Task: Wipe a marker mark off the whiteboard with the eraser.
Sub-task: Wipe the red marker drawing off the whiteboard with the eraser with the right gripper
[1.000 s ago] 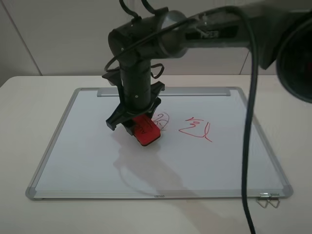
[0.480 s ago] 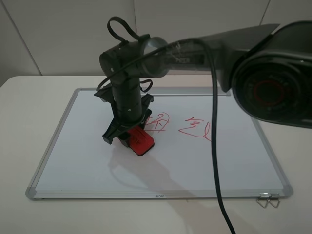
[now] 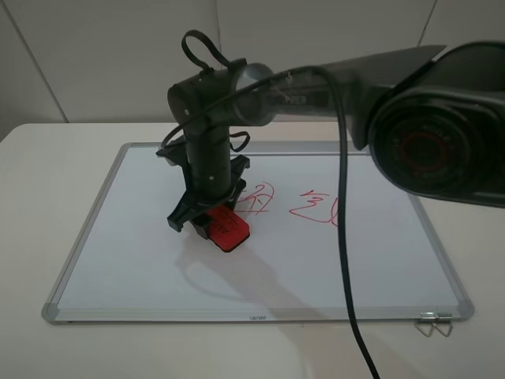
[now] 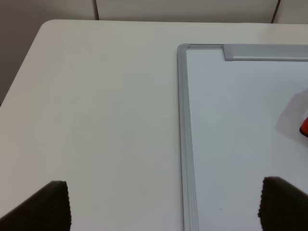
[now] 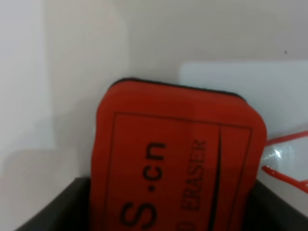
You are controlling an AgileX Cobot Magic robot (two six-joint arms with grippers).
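Pale table [image 3: 31, 237], the whiteboard [image 3: 331, 268] lying flat on it. The right gripper [image 3: 209, 219] reached across the middle, jaws clamped on the eraser [image 3: 228, 229], which sat low on the board just left of the marker mark [image 3: 261, 199]. The left gripper [image 4: 168, 211] hung clear of the board, facing its left frame, jaws spread wide.
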